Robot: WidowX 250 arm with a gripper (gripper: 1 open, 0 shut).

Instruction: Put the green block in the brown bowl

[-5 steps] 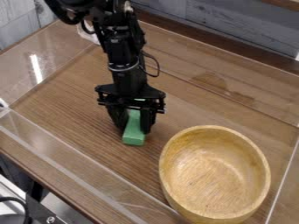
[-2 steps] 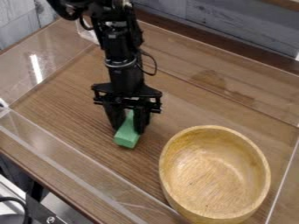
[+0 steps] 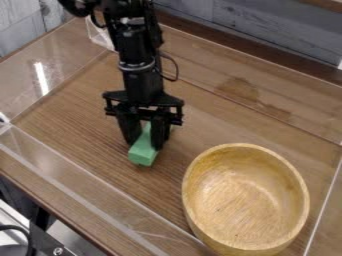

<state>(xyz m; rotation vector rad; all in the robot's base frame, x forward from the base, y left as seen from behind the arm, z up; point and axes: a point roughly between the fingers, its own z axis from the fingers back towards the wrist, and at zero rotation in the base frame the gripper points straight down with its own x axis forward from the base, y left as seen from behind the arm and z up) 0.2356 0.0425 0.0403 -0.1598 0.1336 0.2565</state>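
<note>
The green block (image 3: 143, 150) hangs end-down between the black fingers of my gripper (image 3: 144, 135), which is shut on its upper part. Its lower end looks slightly above the wooden table (image 3: 80, 120), though contact cannot be ruled out. The brown bowl (image 3: 247, 235) sits at the front right, a large round wooden bowl with a thick rim, and nothing shows inside it. The gripper and block are to the left of the bowl and a little behind it, about one bowl-radius from its rim.
Clear acrylic walls (image 3: 94, 195) edge the table along the front and left. A grey wood-plank wall (image 3: 267, 25) runs behind the table. The black arm (image 3: 131, 45) rises from the gripper toward the top left.
The arm has drifted left with the green block in its grip. The block has risen slightly off the table. The bowl has not moved.
</note>
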